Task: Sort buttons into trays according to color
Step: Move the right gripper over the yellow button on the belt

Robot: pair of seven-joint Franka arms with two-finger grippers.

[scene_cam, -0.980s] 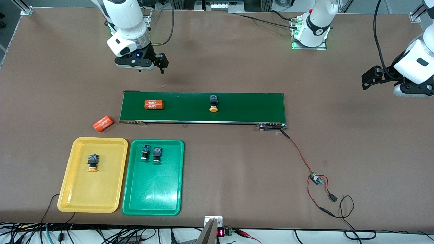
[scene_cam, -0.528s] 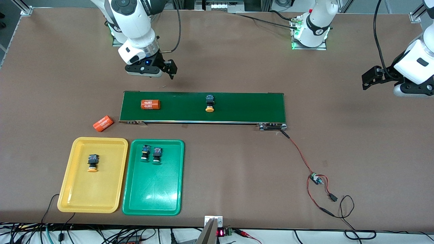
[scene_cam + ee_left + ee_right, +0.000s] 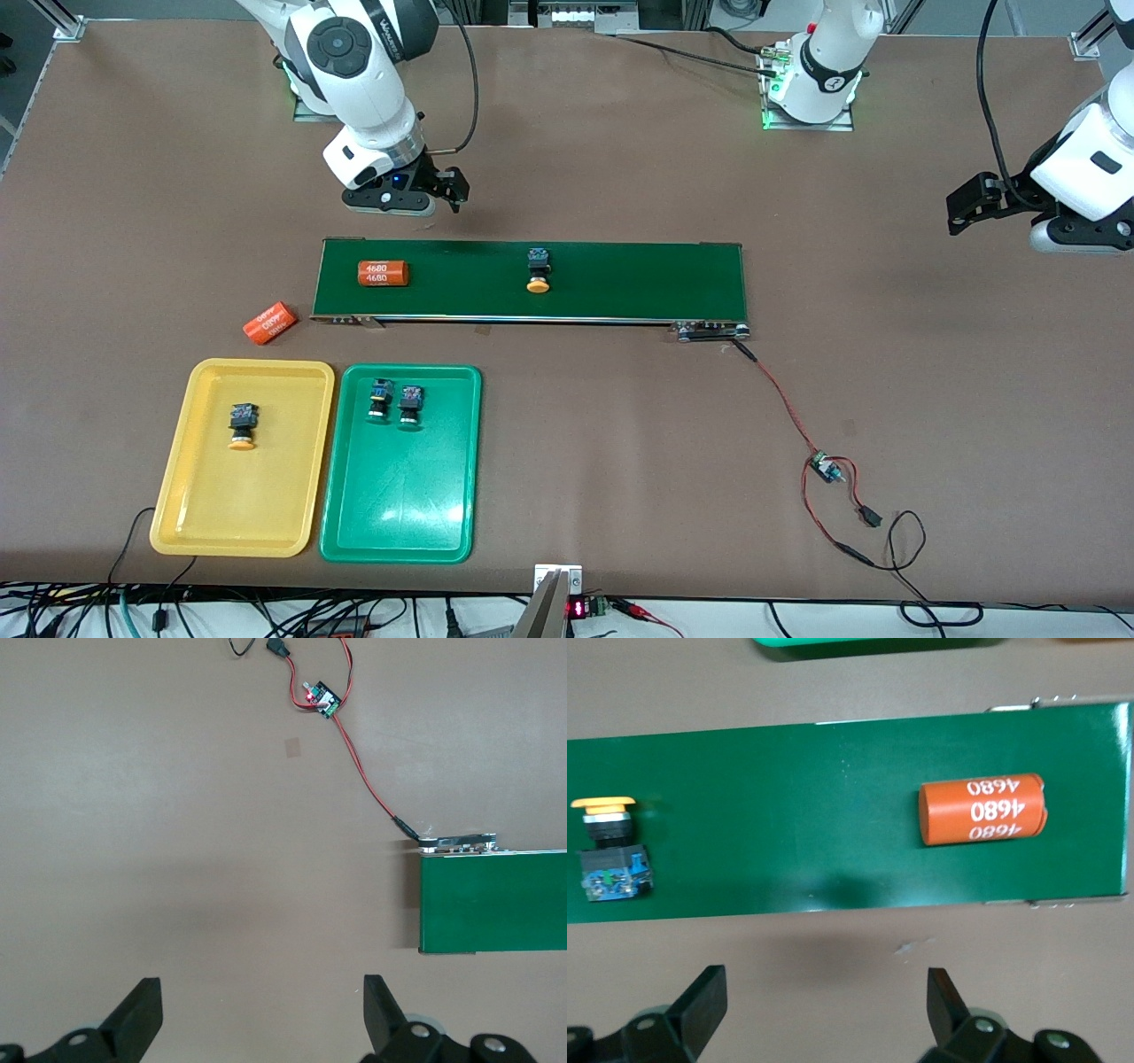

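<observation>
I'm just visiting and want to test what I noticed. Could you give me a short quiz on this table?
1. How many buttons lie in the green tray?
2. True or false: the yellow-capped button on the belt is already in the yellow tray.
3. Which is over bare table beside the belt: (a) the right gripper, (b) an orange cylinder, (c) both?

Key: 1. Two. 2. False; it lies on the belt. 3. (c); one cylinder lies beside the belt.
</observation>
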